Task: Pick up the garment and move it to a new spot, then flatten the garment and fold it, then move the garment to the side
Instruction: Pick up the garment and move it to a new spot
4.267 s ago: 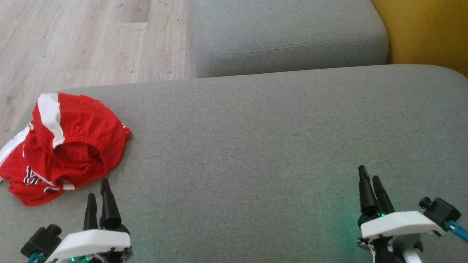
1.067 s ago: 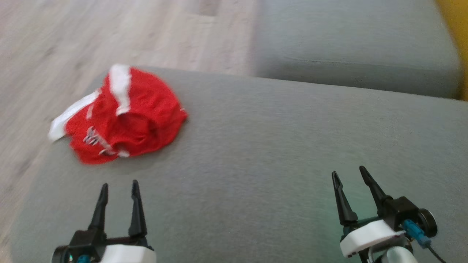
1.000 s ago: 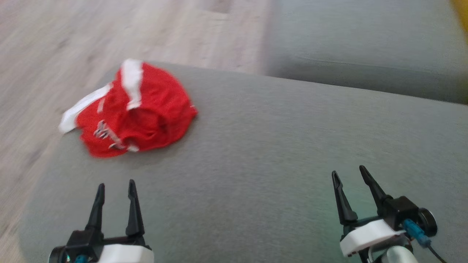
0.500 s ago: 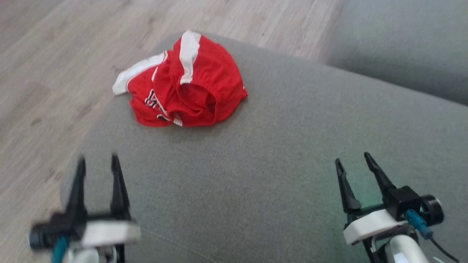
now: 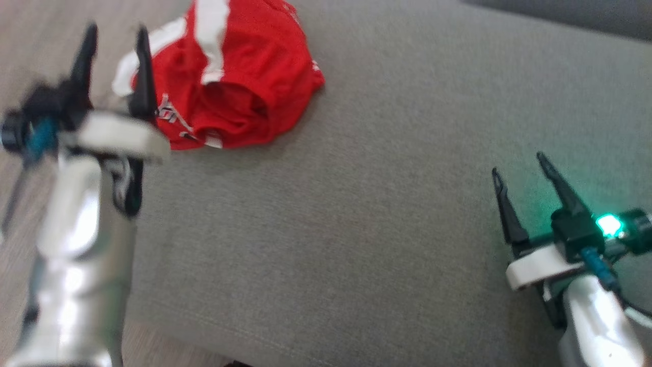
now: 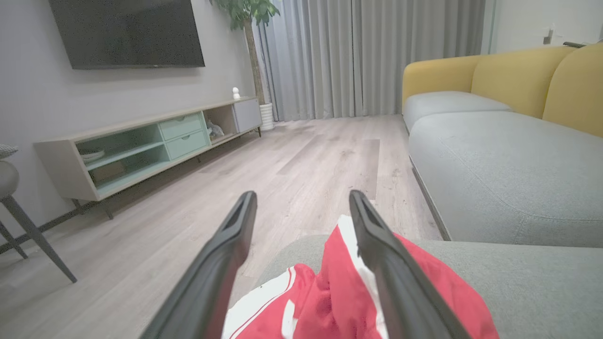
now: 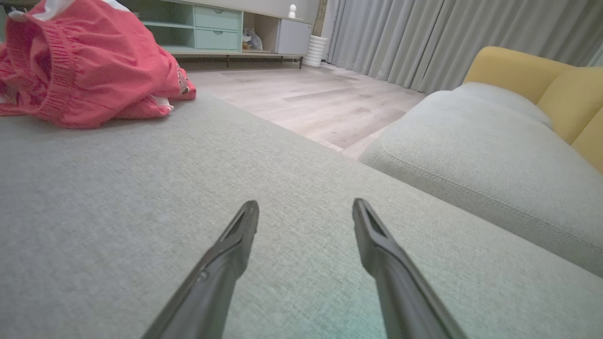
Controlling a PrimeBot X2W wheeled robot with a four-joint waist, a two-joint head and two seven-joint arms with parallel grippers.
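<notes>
L gripper [image 5: 116,31]: fingers spread, nothing between them, raised at the cushion's left corner, tips over the near-left edge of the garment [image 5: 244,76]. Contact w/ cloth: cannot confirm, head view is blurred there.

Garment: red shorts w/ white stripes, crumpled in a heap at the far-left corner of the grey seat cushion [image 5: 367,204]. One white-banded edge reaches the cushion rim, beside the floor [image 6: 306,155].

R gripper [image 5: 518,164]: also spread, empty, low over bare cushion, well apart from garment.

Risks, my judgement:
- Pinching only a top layer, so the heap trails or slips on lift.
- Nudging rather than gripping, which could push it over the rim to the floor.
- Descending too far, so the fingers dig into upholstery.
</notes>
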